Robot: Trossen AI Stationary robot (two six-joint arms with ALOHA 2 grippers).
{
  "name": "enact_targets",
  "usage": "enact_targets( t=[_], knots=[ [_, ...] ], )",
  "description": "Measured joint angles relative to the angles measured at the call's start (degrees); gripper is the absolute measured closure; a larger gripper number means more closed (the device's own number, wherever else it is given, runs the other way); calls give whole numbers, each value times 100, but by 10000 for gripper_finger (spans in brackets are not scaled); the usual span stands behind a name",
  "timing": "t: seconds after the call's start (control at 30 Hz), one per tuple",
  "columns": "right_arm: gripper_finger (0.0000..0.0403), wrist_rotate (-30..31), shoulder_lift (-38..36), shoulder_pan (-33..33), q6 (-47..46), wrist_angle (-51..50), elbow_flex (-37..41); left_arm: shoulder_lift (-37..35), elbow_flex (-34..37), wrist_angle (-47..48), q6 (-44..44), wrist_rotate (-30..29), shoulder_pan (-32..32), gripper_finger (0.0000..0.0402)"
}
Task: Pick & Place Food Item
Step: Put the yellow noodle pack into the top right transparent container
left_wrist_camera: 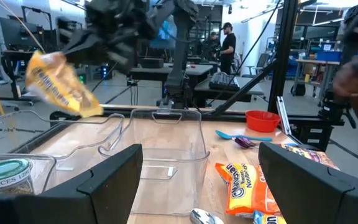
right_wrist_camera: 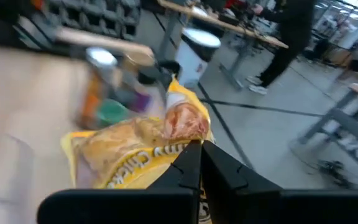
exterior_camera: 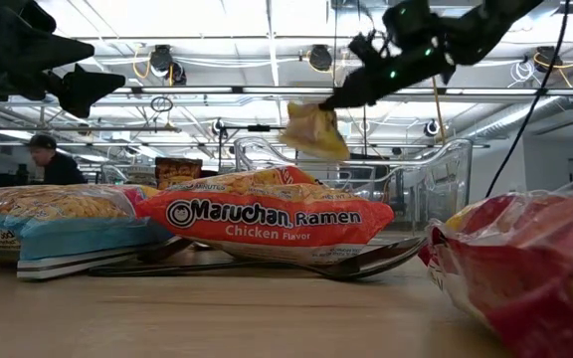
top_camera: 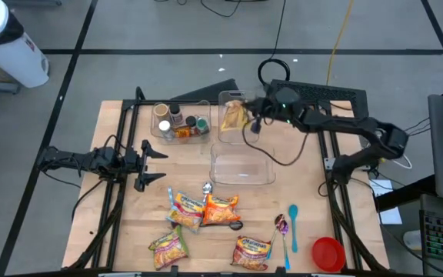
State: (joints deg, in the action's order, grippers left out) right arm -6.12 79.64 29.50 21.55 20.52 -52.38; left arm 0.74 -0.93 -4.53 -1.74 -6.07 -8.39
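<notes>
- The clear bin [top_camera: 242,165] sits at the table [top_camera: 121,231] centre.
- A second clear container [top_camera: 223,100] lies behind it, toward the far edge.
- The spice-jar tray [top_camera: 180,123] stands just left of that container.
- The right gripper [top_camera: 249,112] hangs above the second container, pinched on a ramen packet [top_camera: 235,115] clear of the surface.
- The left gripper [top_camera: 157,165] hovers left of the clear bin.
- Four ramen packs [top_camera: 220,210] lie in front of the bin.
- Three spoons [top_camera: 291,225] lie right of the packs.
- The round bowl [top_camera: 328,253] sits at the front right corner.

left gripper [top_camera: 160,161]: open, idle at left; right gripper [top_camera: 251,113]: clamped, raised
</notes>
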Motion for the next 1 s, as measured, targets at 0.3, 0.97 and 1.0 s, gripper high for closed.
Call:
enact_targets(
  t=[0.3,0.97,1.0],
  knots=[
    [403,-151,1040,697,1617,876,-103,0,0,1,-1,0,0,78],
    [403,480,2153,795,3296,1918,-103,-1,0,1,-2,0,1,78],
    [403,482,2155,804,3238,1914,-103,0,0,1,-1,0,-1,78]
  ],
)
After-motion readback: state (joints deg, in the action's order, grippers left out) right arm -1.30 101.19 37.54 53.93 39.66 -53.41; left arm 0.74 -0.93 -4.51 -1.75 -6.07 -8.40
